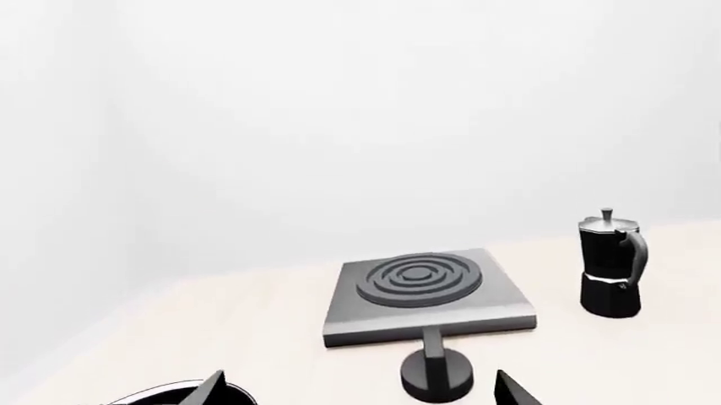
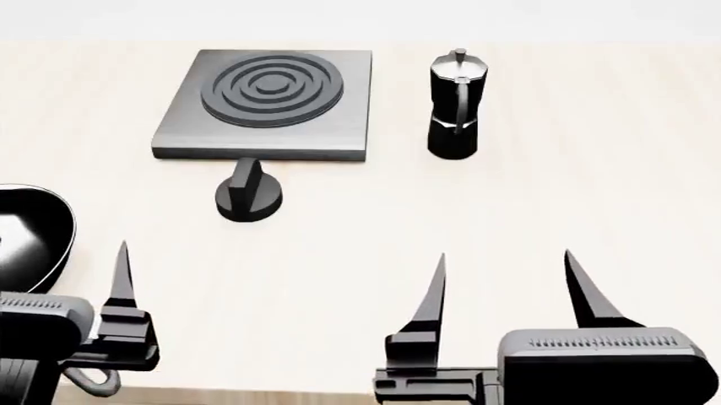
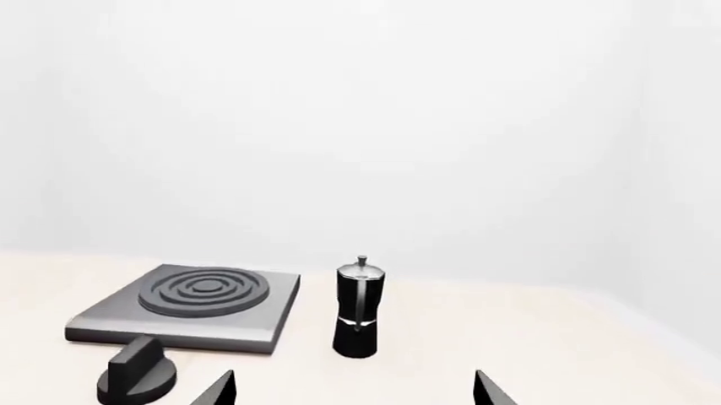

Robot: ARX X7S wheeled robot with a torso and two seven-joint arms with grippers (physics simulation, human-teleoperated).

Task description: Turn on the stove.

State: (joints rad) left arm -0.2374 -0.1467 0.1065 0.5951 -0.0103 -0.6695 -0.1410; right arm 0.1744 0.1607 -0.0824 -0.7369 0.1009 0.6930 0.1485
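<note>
**Both grippers spread, nothing held, knob untouched**

Right gripper (image 2: 504, 283) fingers spread wide, empty, low over bare table (image 2: 586, 194) at the near edge. Its wrist block cut off by the head view's bottom border. Left gripper (image 2: 67, 278): only one finger (image 2: 121, 274) shows in head view; the other is off-frame or hidden. Left wrist view shows both tips apart, nothing between, so it's spread and empty too.

Knob (image 2: 248, 194) sits just ahead of the left gripper, clear of it, right at the stove (image 2: 338, 101) plate's near edge. Whether it touches the plate is hard to tell. Burner (image 2: 272, 89) rings on top, bare.

Moka pot (image 2: 455, 101) upright just right of stove, apart from it. Frying pan (image 2: 34, 236) at far left, cropped by frame edge, handle's end visible below the left gripper.
</note>
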